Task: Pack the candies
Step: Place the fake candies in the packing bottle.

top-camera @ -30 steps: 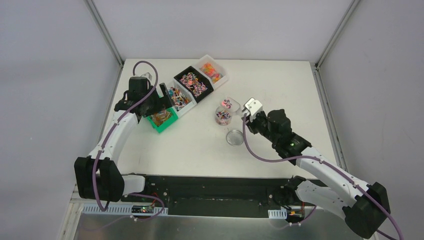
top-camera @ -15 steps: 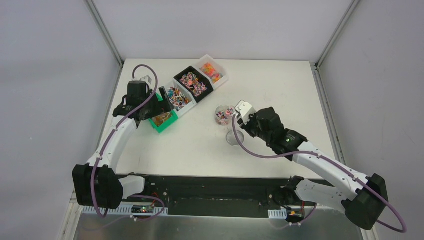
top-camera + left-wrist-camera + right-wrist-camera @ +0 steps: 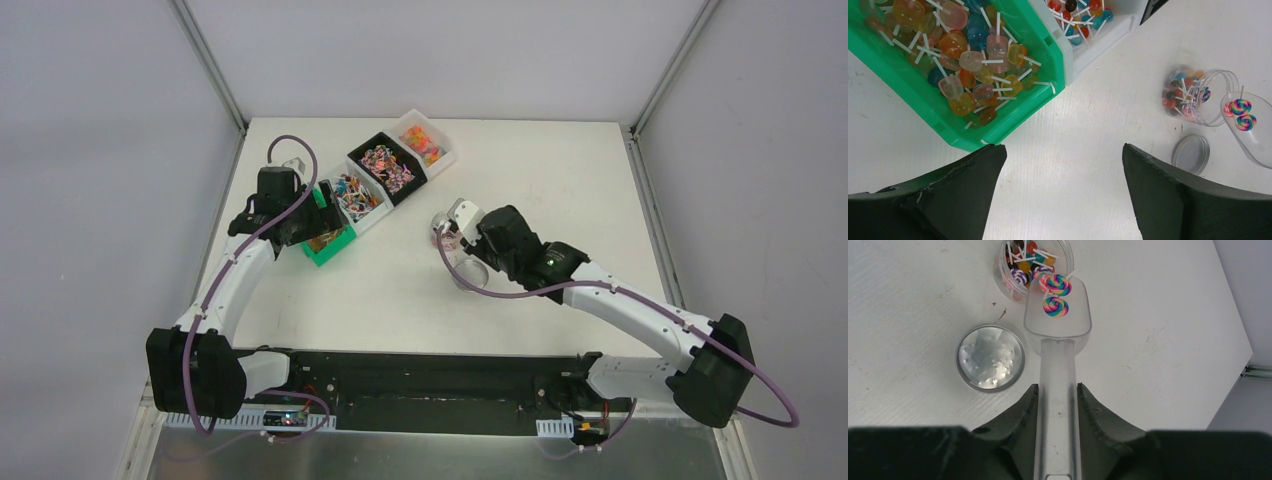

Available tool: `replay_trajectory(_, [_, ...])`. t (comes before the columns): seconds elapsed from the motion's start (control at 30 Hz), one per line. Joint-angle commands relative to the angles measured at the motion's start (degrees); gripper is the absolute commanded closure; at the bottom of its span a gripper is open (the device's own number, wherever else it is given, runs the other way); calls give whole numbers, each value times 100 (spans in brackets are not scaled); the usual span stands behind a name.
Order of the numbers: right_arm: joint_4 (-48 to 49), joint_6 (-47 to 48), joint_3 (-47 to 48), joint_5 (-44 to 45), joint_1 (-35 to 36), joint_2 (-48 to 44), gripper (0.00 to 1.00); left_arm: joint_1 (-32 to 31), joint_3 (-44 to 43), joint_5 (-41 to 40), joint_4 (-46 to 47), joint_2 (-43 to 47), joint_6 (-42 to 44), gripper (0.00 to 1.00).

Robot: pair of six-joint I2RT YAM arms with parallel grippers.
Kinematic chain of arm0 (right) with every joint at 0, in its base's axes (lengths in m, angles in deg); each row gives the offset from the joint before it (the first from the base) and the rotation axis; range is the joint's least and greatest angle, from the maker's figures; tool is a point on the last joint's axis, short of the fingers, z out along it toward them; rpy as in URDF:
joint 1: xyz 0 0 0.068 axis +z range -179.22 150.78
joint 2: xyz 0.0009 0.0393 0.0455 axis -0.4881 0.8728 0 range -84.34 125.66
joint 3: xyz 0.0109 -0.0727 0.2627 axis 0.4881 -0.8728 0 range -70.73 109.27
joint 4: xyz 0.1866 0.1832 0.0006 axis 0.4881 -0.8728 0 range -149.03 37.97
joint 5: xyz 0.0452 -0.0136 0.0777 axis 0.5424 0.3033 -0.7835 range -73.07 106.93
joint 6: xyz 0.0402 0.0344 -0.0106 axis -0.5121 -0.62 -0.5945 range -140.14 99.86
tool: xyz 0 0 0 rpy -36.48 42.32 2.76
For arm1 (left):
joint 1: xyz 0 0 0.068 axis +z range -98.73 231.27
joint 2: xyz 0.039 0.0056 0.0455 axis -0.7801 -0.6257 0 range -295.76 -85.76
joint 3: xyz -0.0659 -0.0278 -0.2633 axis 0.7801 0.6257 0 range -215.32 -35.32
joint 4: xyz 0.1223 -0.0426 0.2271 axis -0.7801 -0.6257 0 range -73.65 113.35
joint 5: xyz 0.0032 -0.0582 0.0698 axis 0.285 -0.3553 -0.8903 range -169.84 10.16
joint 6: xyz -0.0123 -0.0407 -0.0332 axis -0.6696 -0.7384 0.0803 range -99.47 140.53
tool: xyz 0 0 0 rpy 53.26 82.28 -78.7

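Top cam overhead, sees all; wrist cams close, facing down, share jar (image 3: 1202, 98).

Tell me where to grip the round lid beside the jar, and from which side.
Probably by its rim, on two opposite edges, coming straight down from above: the lid lies flat on the table, apart from the jar, so only the low rim offers a hold.

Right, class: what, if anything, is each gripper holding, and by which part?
The right gripper grips the clear scoop by its handle, three swirl candies in its bowl. The left gripper is open and holds nothing.
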Motion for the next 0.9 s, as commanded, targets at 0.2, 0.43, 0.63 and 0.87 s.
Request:
replay_trajectory(0.2, [-490, 116, 679, 786, 478, 354, 100, 27, 8, 102, 288, 55, 138, 8])
replay_trajectory(0.43, [-752, 407, 1032, 1321, 787, 580, 100, 30, 32, 11, 322, 68, 29, 10])
replay_trajectory(0.63, [-825, 764, 1165, 1766, 1055, 775, 100, 70, 1, 105, 337, 63, -47, 11])
replay_trajectory(0.87, [-840, 897, 1251, 1996, 1242, 939, 100, 147, 58, 97, 366, 57, -122, 12])
